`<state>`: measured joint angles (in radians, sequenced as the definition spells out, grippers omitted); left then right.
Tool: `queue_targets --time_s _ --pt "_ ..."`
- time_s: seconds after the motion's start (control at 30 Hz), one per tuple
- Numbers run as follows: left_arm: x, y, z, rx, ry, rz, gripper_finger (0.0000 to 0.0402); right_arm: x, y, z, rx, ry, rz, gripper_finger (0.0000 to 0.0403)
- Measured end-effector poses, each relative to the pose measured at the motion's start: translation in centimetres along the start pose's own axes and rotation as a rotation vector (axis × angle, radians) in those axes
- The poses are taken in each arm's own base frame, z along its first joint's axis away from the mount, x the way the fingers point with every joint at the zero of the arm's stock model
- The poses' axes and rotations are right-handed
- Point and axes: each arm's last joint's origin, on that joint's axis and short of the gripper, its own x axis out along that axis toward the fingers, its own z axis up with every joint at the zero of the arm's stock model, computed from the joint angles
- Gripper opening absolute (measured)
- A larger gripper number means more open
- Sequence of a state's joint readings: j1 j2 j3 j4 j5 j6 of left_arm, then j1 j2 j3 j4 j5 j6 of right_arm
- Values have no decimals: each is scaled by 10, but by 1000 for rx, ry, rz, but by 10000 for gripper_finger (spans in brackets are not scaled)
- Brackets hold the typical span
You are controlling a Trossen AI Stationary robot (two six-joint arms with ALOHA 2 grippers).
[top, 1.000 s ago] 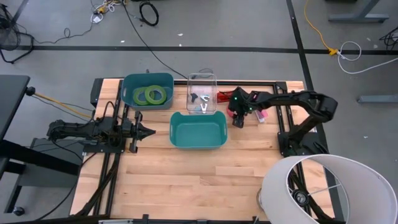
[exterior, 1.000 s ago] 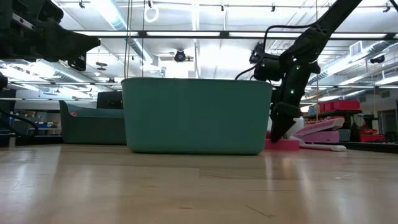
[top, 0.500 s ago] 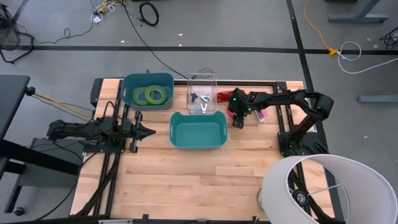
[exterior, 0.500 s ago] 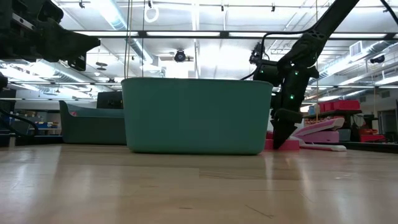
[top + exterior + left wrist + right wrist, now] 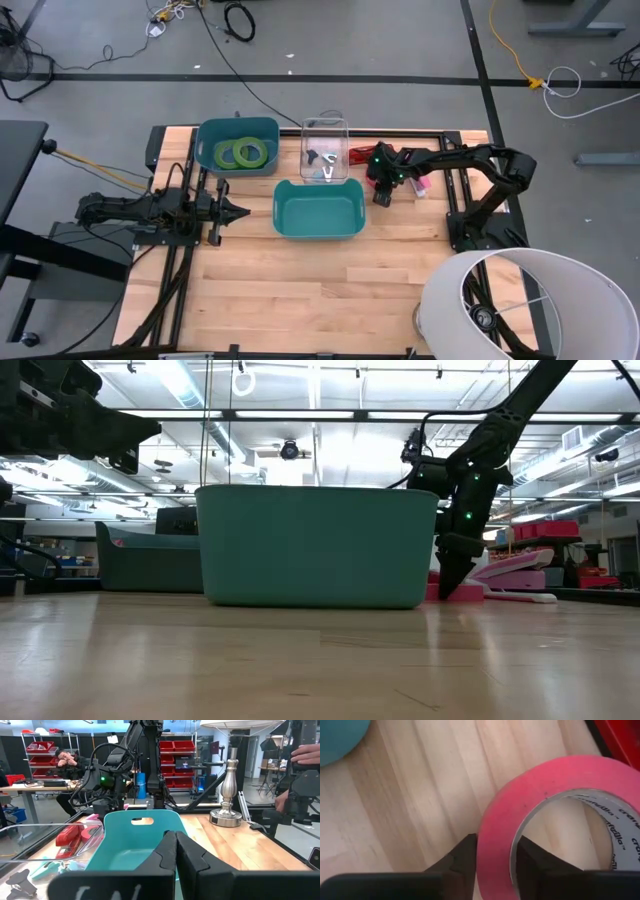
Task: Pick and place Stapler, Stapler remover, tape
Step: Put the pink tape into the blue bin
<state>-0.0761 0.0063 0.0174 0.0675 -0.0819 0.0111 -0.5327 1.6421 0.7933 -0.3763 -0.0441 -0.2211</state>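
The flat ring-shaped tape roll (image 5: 550, 795) is pinkish-red with a white inner core printed in dark letters. Two green tape rings (image 5: 240, 152) lie in a dark teal bin (image 5: 207, 133). The wooden desk (image 5: 300, 290) is pale with light grain.

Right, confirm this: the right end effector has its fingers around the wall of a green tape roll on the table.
Wrong on the colour only. The right end effector has its fingers around the wall of the pinkish-red tape roll lying on the table; the right wrist view shows it.
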Motion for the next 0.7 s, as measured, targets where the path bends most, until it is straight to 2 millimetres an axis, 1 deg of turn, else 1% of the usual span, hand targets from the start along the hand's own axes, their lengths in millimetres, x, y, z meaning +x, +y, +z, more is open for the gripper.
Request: queue_targets --time_s 0.1,0.23,0.3,0.53,0.7 --pt "0 0 0 0 0 0 3 0 0 0 0 0 -1 96" --pt "0 0 0 0 0 0 3 -1 2 1 -7 -4 0 100" --pt "0 0 0 0 0 0 3 -5 4 2 -13 -19 -1 101" --pt "0 0 0 0 0 0 3 -28 12 8 -40 -110 -8 96" --pt "0 0 0 0 0 0 3 -49 18 10 -12 -189 -8 97"
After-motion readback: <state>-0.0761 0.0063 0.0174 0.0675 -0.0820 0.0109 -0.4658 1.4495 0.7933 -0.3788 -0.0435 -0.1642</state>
